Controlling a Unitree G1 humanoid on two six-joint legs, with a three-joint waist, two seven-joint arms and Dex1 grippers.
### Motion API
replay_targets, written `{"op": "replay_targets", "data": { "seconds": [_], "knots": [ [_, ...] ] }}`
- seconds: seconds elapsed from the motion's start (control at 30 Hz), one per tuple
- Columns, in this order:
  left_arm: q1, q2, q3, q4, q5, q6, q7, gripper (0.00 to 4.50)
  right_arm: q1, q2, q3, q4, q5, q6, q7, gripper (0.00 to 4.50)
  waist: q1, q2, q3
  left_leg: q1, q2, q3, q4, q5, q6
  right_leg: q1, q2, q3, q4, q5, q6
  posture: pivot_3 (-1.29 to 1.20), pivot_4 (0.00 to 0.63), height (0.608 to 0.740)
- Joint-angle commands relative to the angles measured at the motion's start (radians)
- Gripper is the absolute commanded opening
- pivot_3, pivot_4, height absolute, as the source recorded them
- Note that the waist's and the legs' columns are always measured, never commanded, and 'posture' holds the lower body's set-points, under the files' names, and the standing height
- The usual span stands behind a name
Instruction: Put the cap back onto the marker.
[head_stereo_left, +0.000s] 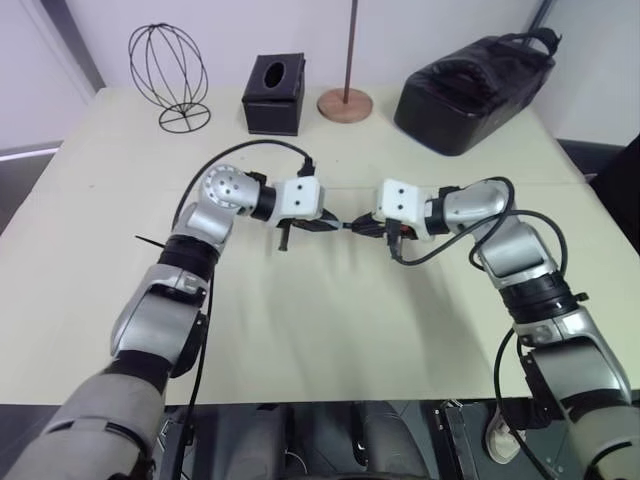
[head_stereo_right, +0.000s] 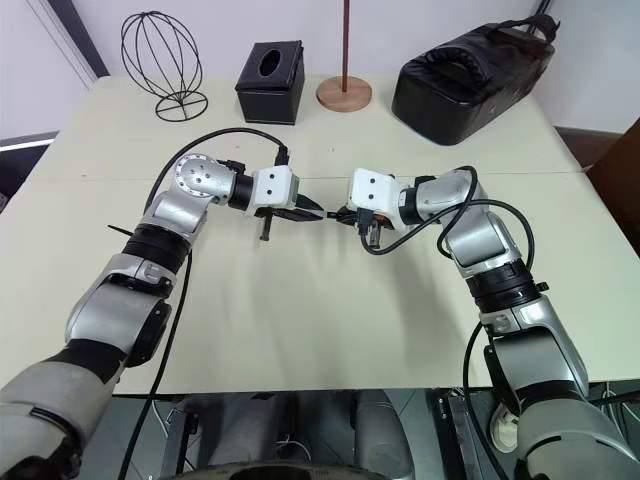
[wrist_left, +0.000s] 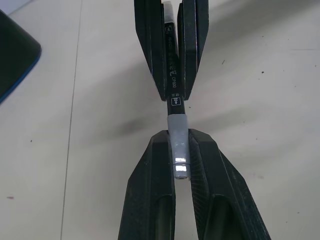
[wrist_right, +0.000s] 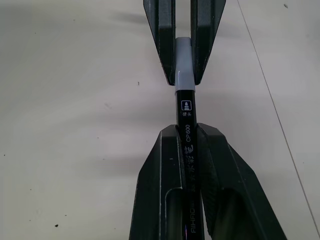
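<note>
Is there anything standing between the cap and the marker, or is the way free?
Nothing visible stands between them. The left gripper holds the cap, the right gripper holds the marker, and the cap already sits against the marker's end, in line with it, above the table.

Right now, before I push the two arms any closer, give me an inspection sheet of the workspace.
Surface: pale table, bare under the arms.
Job's things: cap sits on the marker end, both held in the air.
Clutter: wire globe, tissue box, rod stand, black bag along the far edge.
Grippers: left claw shut on cap; right claw shut on marker.
Cables: black cable loops at the right wrist.
Surroundings: white wall behind.
</note>
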Motion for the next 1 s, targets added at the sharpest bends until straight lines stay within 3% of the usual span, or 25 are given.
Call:
{"op": "replay_targets", "data": {
  "seconds": [0.03, 0.1, 0.13, 0.2, 0.37, 0.63, 0.8, 1.0],
  "knots": [
    [-0.004, -0.094, -0.047, -0.055, -0.054, -0.008, -0.067, 0.01, -0.052, 0.051, -0.018, -0.087, 0.048, -0.03, -0.025, 0.0, 0.0, 0.0, 0.0, 0.0, 0.0, 0.0, 0.0, 0.0, 0.0, 0.0, 0.0, 0.0, 0.0, 0.0, 0.0, 0.0, 0.15, 0.74],
    [-0.001, -0.079, -0.047, -0.053, -0.048, 0.011, -0.078, 0.01, -0.042, 0.038, -0.017, -0.082, 0.04, -0.034, -0.019, 0.0, 0.0, 0.0, 0.0, 0.0, 0.0, 0.0, 0.0, 0.0, 0.0, 0.0, 0.0, 0.0, 0.0, 0.0, 0.0, 0.0, 0.15, 0.74],
    [0.001, -0.071, -0.049, -0.053, -0.044, 0.018, -0.084, 0.95, -0.036, 0.031, -0.015, -0.079, 0.036, -0.038, -0.017, 0.0, 0.0, 0.0, 0.0, 0.0, 0.0, 0.0, 0.0, 0.0, 0.0, 0.0, 0.0, 0.0, 0.0, 0.0, 0.0, 0.0, 0.15, 0.74],
    [0.006, -0.059, -0.05, -0.055, -0.039, 0.032, -0.096, 1.68, -0.028, 0.021, -0.014, -0.073, 0.027, -0.042, -0.013, 0.0, 0.002, 0.0, 0.0, 0.0, 0.0, 0.0, 0.0, 0.0, 0.0, 0.0, 0.0, 0.0, 0.0, 0.0, 0.0, 0.0, 0.15, 0.74],
    [0.01, -0.02, -0.048, -0.057, -0.012, 0.061, -0.083, 4.2, 0.008, -0.025, -0.01, -0.057, 0.013, -0.034, 0.005, 0.0, 0.001, 0.0, 0.0, 0.0, 0.0, 0.0, 0.0, 0.0, 0.0, 0.0, 0.0, 0.0, 0.0, 0.0, 0.0, 0.0, 0.15, 0.74],
    [-0.028, 0.064, -0.011, 0.04, 0.017, 0.0, 0.088, 4.2, 0.078, -0.102, -0.043, -0.071, 0.021, -0.029, 0.007, 0.0, 0.0, 0.0, 0.0, 0.0, 0.0, 0.0, 0.0, 0.0, 0.0, 0.0, 0.0, 0.0, 0.0, 0.0, 0.0, 0.0, 0.15, 0.74],
    [-0.009, 0.129, 0.112, 0.057, -0.061, 0.07, 0.236, 4.2, 0.195, -0.163, -0.18, -0.15, 0.098, 0.076, -0.059, 0.0, 0.003, 0.0, 0.0, 0.0, 0.0, -0.001, 0.0, 0.0, 0.0, 0.0, 0.0, 0.0, 0.0, 0.0, 0.0, 0.0, 0.15, 0.74],
    [0.242, 0.174, 0.301, -0.333, -0.268, 0.454, 0.321, 4.2, 0.388, -0.155, -0.397, -0.271, 0.163, 0.292, -0.262, 0.0, 0.002, 0.0, 0.0, 0.0, 0.002, -0.001, 0.0, -0.001, 0.001, 0.001, -0.001, 0.0, 0.0, 0.0, 0.0, 0.0, 0.15, 0.74]
  ]
}}
